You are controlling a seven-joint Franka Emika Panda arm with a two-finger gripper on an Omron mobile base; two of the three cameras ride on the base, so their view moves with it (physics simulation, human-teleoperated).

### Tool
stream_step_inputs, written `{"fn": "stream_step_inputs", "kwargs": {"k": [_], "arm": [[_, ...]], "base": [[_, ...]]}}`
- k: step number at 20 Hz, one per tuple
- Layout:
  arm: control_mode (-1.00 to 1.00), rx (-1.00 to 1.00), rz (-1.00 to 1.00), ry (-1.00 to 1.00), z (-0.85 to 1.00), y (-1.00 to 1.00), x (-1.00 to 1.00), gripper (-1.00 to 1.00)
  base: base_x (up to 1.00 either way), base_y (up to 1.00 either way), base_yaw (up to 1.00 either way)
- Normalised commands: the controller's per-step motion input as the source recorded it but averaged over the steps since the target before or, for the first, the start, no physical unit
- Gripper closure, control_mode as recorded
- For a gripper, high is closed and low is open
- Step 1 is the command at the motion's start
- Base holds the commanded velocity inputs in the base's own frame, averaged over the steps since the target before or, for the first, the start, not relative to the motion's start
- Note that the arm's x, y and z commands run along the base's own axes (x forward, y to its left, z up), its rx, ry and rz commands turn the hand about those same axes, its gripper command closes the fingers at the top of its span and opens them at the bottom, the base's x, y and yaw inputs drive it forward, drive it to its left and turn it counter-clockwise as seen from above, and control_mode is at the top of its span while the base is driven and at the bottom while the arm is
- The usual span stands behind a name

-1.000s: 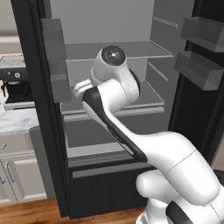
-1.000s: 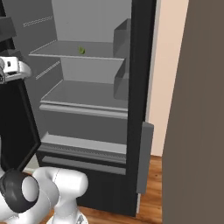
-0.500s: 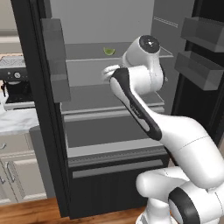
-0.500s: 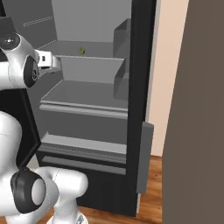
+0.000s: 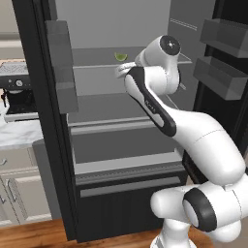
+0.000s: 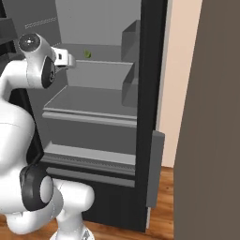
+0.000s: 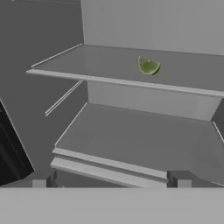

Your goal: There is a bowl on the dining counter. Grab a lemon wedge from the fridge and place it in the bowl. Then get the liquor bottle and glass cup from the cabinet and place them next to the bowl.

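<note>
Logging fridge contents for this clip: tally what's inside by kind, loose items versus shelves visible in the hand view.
Lemon wedge: 1
Shelves: 2, wedge on the upper one
Total: 3

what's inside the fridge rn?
In the open fridge, one lemon wedge lies on the upper grey shelf; the shelf below is bare. The arm hides part of the interior in the left base view.
</note>
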Motion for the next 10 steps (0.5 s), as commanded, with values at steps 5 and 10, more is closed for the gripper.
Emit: {"fn": "stream_step_inputs", "kwargs": {"k": [5, 10], "arm": [[-1.0, 0.0, -0.03, -0.01, 0.02, 0.0, 0.07, -1.0], [-1.0, 0.0, -0.01, 0.0, 0.0, 0.0, 0.15, -1.0]], "base": [[0.0, 0.0, 0.0], [0.0, 0.0, 0.0]]}}
